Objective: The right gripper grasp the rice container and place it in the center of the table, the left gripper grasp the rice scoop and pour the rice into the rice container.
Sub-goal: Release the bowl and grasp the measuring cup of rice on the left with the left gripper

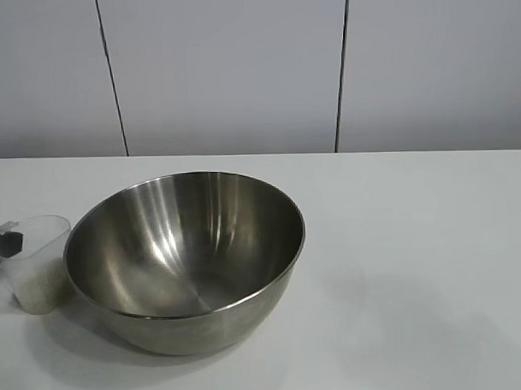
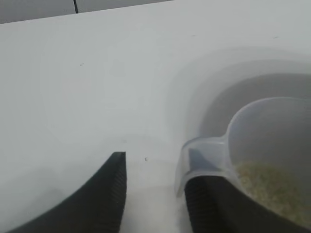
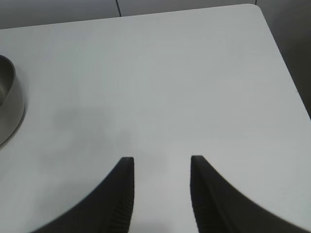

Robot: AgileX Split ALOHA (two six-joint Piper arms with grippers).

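Note:
The rice container [image 1: 186,257], a wide shiny steel bowl, stands on the white table [image 1: 417,266] left of centre. The rice scoop [image 1: 33,263], a clear plastic cup with rice [image 1: 39,286] in its bottom, stands touching the bowl's left side. My left gripper [image 1: 5,242] shows only at the left edge, right behind the cup. In the left wrist view it [image 2: 156,165] is open; one finger [image 2: 204,204] lies against the cup's tab [image 2: 206,153], the other stands apart over bare table. The rice [image 2: 267,187] shows there. My right gripper [image 3: 160,162] is open and empty over bare table, apart from the bowl [image 3: 9,102].
A grey panelled wall [image 1: 239,67] runs behind the table's far edge. The right wrist view shows the table's rounded corner [image 3: 252,8] and its side edge, with dark floor beyond.

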